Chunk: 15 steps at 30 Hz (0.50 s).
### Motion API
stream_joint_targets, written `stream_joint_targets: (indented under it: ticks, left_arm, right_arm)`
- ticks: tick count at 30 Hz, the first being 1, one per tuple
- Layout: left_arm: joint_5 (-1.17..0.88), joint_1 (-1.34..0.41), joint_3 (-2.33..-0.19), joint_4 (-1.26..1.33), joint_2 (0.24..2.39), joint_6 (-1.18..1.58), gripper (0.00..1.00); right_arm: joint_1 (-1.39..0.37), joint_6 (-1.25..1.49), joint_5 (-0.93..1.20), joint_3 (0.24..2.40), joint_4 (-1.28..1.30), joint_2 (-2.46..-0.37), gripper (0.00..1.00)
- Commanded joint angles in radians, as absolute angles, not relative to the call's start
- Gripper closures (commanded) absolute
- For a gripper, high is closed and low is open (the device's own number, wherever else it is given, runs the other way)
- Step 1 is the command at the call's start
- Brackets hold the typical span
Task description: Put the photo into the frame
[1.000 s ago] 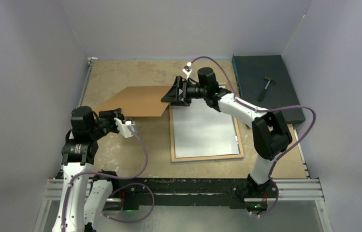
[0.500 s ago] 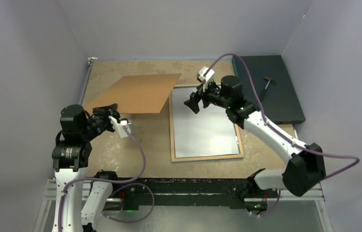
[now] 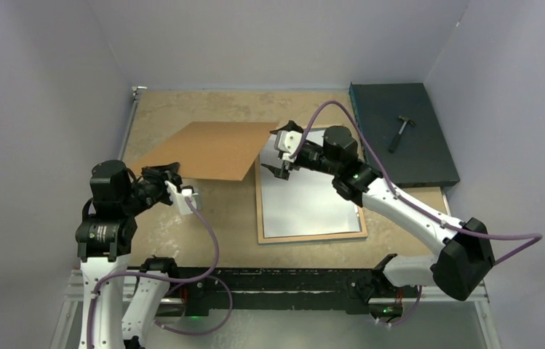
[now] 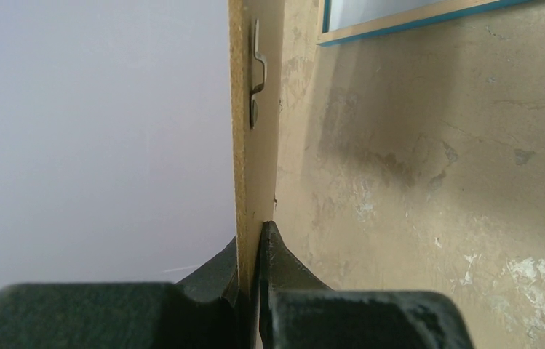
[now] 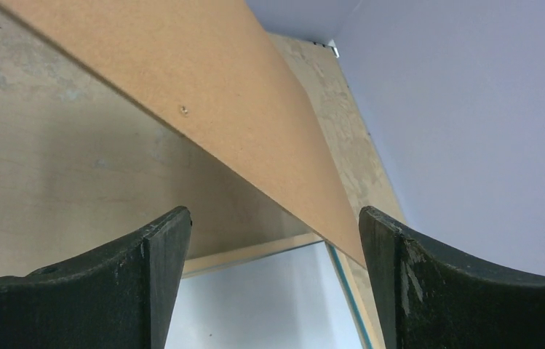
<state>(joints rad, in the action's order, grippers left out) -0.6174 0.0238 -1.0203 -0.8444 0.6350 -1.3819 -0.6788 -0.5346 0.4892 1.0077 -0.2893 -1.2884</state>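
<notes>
right gripper went up, spread, frame just under it; left gripper pinches the board; right gripper grabs the board's other end next

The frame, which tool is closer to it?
Right. The right tool is open over the frame's far-left corner; the left tool is off to its left, gripping the board.

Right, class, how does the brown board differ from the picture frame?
Pose: the brown board is tilted, raised off the table; the frame lies flat on it.
Support: the left gripper pinches the board's edge; nothing grips the frame, though the open right gripper hovers by its far-left corner.
Look: the board is solid brown; the frame is a thin wooden border around a pale centre.
Both are large flat rectangles.
</notes>
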Motion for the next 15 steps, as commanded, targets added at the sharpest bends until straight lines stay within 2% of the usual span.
stream_joint_targets:
  ticks: [1,7,15]
  left_arm:
    - [-0.678,0.026,-1.088,-0.753,0.624,-1.434,1.00]
    - [-0.683,0.026,-1.099,-0.748,0.627,-1.436,1.00]
    - [-0.678,0.026,-1.117,-0.744,0.624,-1.427,1.00]
  right_arm:
    - [-0.685,-0.596,0.491,0.967,-0.432,-1.278,0.14]
    - [-0.714,-0.627,0.516,1.024,-0.475,-1.366,0.25]
    - [-0.723,-0.652,0.500,1.003,-0.590,-1.404,0.48]
